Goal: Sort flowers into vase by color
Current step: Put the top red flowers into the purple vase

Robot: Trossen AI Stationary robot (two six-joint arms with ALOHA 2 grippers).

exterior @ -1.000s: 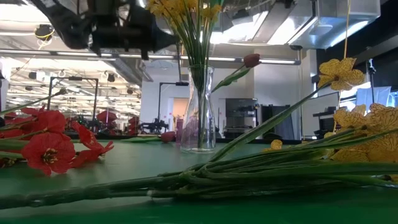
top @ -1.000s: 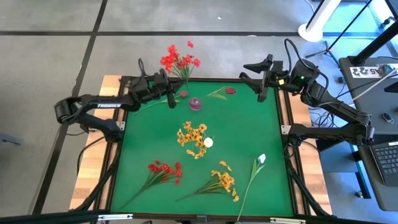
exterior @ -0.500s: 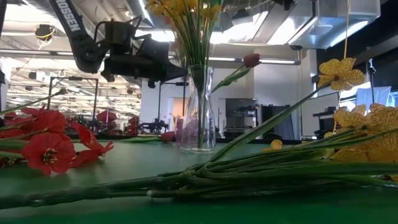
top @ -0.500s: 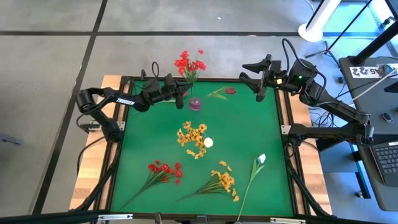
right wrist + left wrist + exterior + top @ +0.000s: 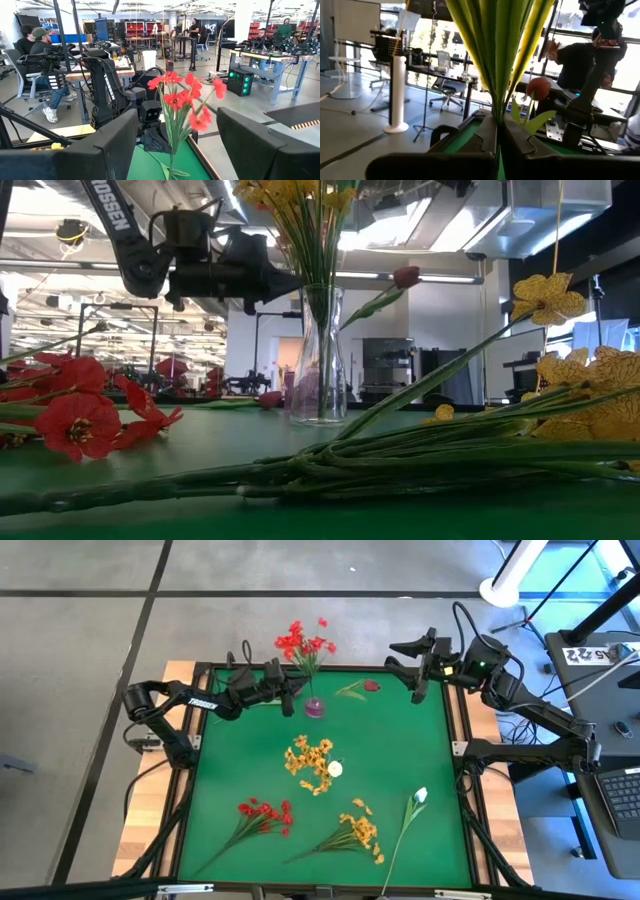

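My left gripper (image 5: 296,698) reaches along the table's far edge, shut on a bunch of red flowers (image 5: 305,643) that stands upright. The stems run down toward a small purple-tinted vase (image 5: 314,707); whether their lower ends are inside it is hidden. The same bunch (image 5: 186,99) shows in the right wrist view. A clear vase (image 5: 320,360) in the table's middle holds yellow flowers (image 5: 310,762). Flat near the front edge lie a red bunch (image 5: 262,815), a yellow bunch (image 5: 355,830) and a white tulip (image 5: 420,795). My right gripper (image 5: 392,655) waits open, raised above the far right corner. My left gripper pinches several green stems (image 5: 496,107) of the red bunch together between its two fingers, well below the blossoms. The fingers (image 5: 470,142) lie level, coming from the table's left, across the stems. The bunch stands upright and fans out above the fingers; its lower ends are hidden.
A dark maroon bud (image 5: 371,685) on its stem shows near the far edge. The green mat has a raised black frame (image 5: 455,740). Long stems (image 5: 400,450) cross the foreground of the low view. People (image 5: 35,50) sit at desks beyond the table.
My left gripper has gone toward the table's right along the far edge and sunk, carrying the red bunch, which stays upright. The bunch now stands over the purple-tinted vase. Most of the move fell in the first half second.
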